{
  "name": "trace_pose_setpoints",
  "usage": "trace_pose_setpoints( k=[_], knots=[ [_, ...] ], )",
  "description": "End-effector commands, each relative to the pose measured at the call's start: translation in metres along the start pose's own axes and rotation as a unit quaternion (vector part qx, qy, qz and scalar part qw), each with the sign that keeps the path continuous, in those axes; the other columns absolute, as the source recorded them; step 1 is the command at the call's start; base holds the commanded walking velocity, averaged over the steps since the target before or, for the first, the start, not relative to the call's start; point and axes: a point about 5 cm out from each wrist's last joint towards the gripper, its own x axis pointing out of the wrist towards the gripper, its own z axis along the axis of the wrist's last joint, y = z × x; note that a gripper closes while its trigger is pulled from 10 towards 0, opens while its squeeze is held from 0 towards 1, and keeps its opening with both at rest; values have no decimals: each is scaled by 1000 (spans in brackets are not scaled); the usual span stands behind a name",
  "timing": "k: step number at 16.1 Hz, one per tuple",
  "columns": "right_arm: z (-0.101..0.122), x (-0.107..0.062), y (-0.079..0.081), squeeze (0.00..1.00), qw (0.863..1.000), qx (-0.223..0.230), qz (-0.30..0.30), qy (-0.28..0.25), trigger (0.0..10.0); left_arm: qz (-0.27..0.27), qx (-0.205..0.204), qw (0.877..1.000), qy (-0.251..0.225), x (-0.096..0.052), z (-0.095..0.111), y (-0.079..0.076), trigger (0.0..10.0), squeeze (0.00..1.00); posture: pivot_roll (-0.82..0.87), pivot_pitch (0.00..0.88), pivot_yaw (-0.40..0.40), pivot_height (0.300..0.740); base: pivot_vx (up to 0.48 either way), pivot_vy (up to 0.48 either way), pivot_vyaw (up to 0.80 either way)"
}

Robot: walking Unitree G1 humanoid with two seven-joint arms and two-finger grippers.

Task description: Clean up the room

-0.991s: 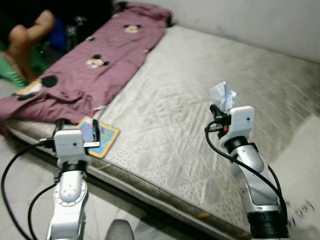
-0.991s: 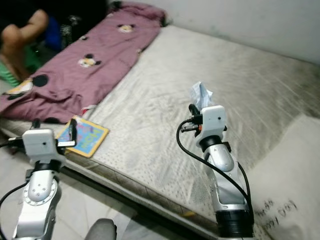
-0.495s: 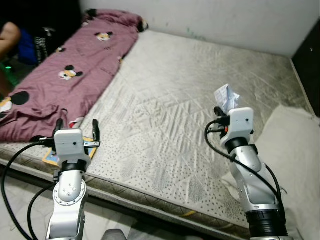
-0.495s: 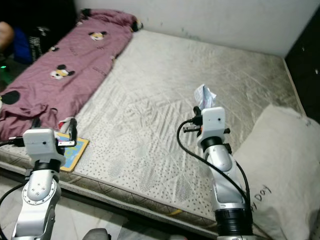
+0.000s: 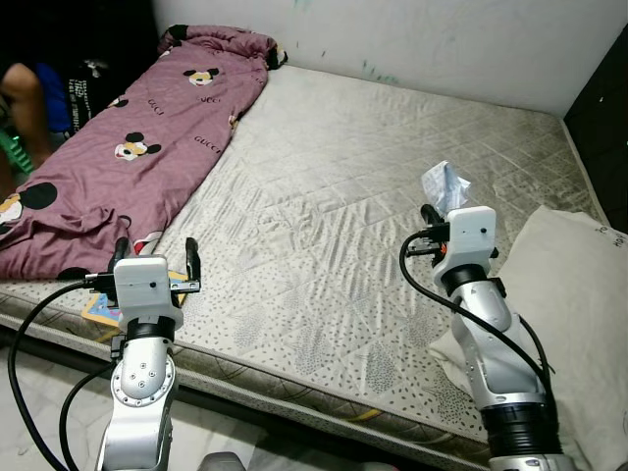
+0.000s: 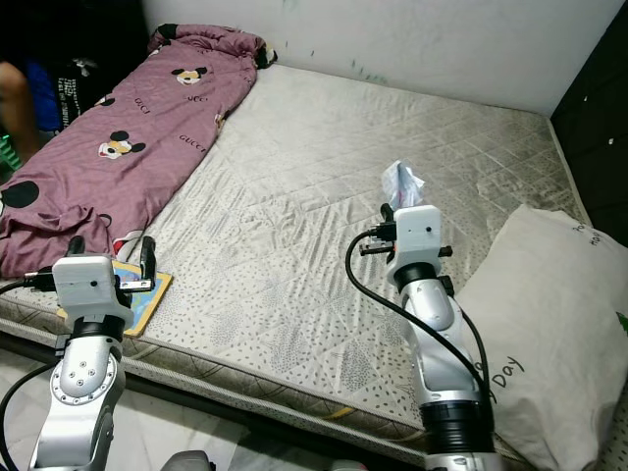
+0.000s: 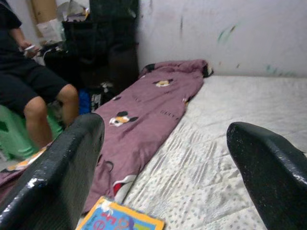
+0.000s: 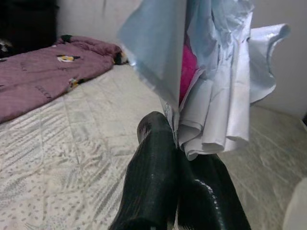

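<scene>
A crumpled white and pale blue wrapper (image 8: 211,72) with a pink patch sticks up from my right gripper (image 8: 175,139), which is shut on it. That gripper (image 5: 429,210) hovers above the right half of the bare grey mattress (image 5: 334,186), wrapper (image 5: 444,185) on top. My left gripper (image 5: 155,248) stands open over the mattress's near left edge, nothing between its fingers (image 7: 53,177). Just under it lies a colourful book (image 6: 140,296), partly hidden by the arm.
A maroon cartoon-mouse blanket (image 5: 137,137) covers the mattress's left side. A white pillow (image 6: 549,304) lies at the right edge. A person (image 7: 29,91) sits on a green stool at the far left. Dark furniture (image 5: 603,93) stands at the right.
The camera has swung right and lifted, so the pillow and right wall area came into view. Both arms have moved a little, and the wrapper stays in the right gripper.
</scene>
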Motion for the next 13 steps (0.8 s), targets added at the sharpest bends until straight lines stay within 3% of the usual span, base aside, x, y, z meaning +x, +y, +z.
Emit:
trace_pose_setpoints(
  k=[1,3,5,9,13],
  knots=[
    [-3,-1,-4,0,1000,15,-23,6,10000,16,3,1000,27,2,-7,1,10000,0,10,0,-31,740,0,0,0],
    [-6,-1,5,0,999,26,-20,16,10000,11,-22,999,28,6,-6,-6,10000,0,13,0,-45,740,0,0,0],
    [-6,2,18,0,999,30,6,19,10000,-10,-38,999,24,6,-3,-17,10000,0,16,0,-68,740,0,0,-800],
    [-3,3,22,0,999,34,15,12,10000,-13,-48,999,24,1,-3,-18,10000,0,11,6,-65,740,0,0,-800],
    [-7,1,21,0,999,39,9,16,10000,-17,-54,998,30,-2,-3,-22,10000,0,14,24,-65,740,0,303,-114]
  ],
)
